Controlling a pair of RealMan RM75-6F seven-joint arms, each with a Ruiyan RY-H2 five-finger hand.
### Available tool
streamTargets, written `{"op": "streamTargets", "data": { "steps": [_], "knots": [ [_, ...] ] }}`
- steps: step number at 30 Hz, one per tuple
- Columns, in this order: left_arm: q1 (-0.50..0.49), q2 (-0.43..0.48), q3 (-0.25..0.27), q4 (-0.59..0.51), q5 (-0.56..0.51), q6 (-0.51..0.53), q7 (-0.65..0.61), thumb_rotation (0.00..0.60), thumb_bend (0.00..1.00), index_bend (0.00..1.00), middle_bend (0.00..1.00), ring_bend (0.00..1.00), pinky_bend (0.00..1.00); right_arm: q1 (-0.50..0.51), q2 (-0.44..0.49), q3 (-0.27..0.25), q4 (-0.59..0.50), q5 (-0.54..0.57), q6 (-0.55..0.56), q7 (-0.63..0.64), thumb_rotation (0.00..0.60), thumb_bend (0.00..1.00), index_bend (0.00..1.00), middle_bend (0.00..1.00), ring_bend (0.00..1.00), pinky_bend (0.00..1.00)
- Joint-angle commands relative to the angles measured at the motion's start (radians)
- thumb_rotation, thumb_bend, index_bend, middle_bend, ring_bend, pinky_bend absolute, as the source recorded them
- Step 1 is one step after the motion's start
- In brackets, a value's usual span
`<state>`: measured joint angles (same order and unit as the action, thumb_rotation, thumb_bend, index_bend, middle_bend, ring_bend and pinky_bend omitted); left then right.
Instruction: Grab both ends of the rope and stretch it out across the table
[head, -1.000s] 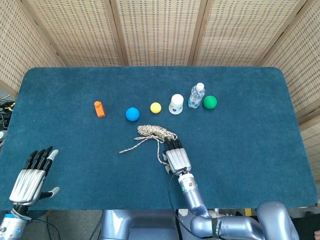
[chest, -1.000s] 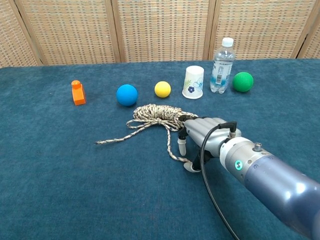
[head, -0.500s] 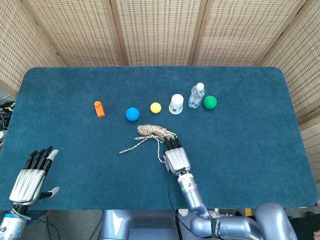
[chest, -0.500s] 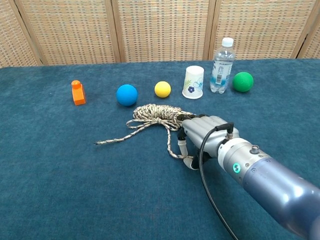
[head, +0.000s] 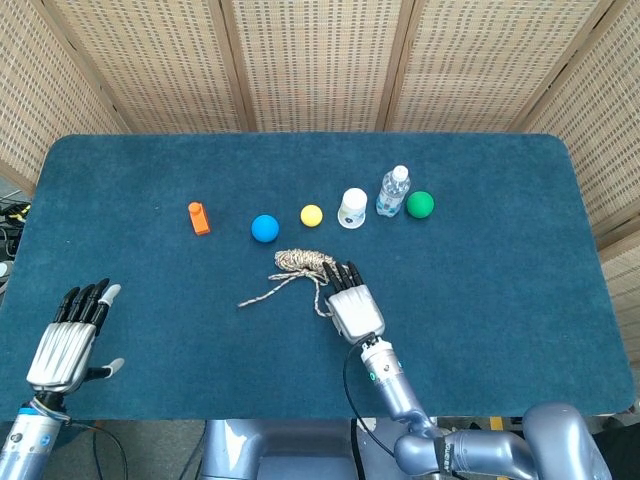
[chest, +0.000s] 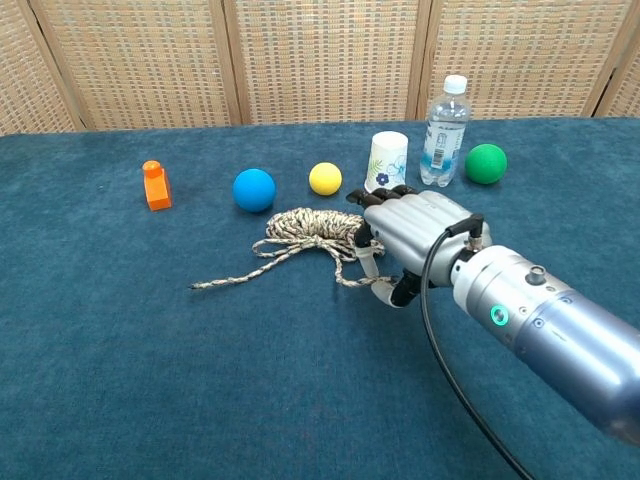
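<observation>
Right hand (chest: 408, 240) over the rope's (chest: 305, 232) near end, thumb under the strand and seemingly pinching it beside the coil just left of the fingers, ready for a pull; left hand (head: 66, 338) spread, holding nothing, well apart.

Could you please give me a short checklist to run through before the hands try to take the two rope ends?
1. Rope bundled near table centre, not stretched: ok as a start.
2. Left loose end lies free on the cloth, nothing on it: ok.
3. Right hand over the near rope end: thumb under the strand, pinching it: ok.
4. Left hand open at the table's left edge, far from the rope: not ok.
5. Paper cup and yellow ball stand just behind the bundle: ok, but close.
</observation>
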<state>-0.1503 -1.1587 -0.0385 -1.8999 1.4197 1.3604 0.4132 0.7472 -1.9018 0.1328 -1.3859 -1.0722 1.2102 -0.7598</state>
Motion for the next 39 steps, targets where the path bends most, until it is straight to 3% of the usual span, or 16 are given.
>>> {"op": "streamTargets", "data": {
  "steps": [1,9,16,24,31,39],
  "knots": [
    [-0.048,-0.032,-0.045,0.016,-0.052,-0.037,0.060,0.600,0.00,0.00,0.00,0.00,0.00,-0.008,0.045,-0.034,0.021,-0.074,0.002,0.021,0.600,0.45,0.67,0.00,0.00,0.00],
    [-0.172,-0.127,-0.112,0.065,-0.152,-0.143,0.161,0.600,0.00,0.01,0.00,0.00,0.00,-0.026,0.120,-0.070,0.075,-0.182,0.000,0.082,0.600,0.45,0.67,0.00,0.00,0.00],
    [-0.295,-0.251,-0.164,0.139,-0.276,-0.257,0.193,0.600,0.09,0.26,0.00,0.00,0.00,-0.045,0.155,-0.066,0.061,-0.208,-0.012,0.118,0.600,0.45,0.67,0.00,0.00,0.00],
    [-0.420,-0.389,-0.211,0.245,-0.454,-0.302,0.291,0.600,0.22,0.32,0.00,0.00,0.00,-0.052,0.159,-0.050,0.056,-0.215,-0.034,0.125,0.600,0.45,0.67,0.00,0.00,0.00],
    [-0.496,-0.463,-0.213,0.312,-0.588,-0.305,0.377,0.600,0.31,0.33,0.00,0.00,0.00,-0.057,0.161,-0.039,0.064,-0.219,-0.048,0.128,0.600,0.45,0.67,0.00,0.00,0.00],
    [-0.551,-0.512,-0.190,0.362,-0.668,-0.295,0.431,0.600,0.32,0.36,0.00,0.00,0.00,-0.066,0.162,-0.030,0.074,-0.224,-0.055,0.136,0.600,0.45,0.67,0.00,0.00,0.00]
  ]
}}
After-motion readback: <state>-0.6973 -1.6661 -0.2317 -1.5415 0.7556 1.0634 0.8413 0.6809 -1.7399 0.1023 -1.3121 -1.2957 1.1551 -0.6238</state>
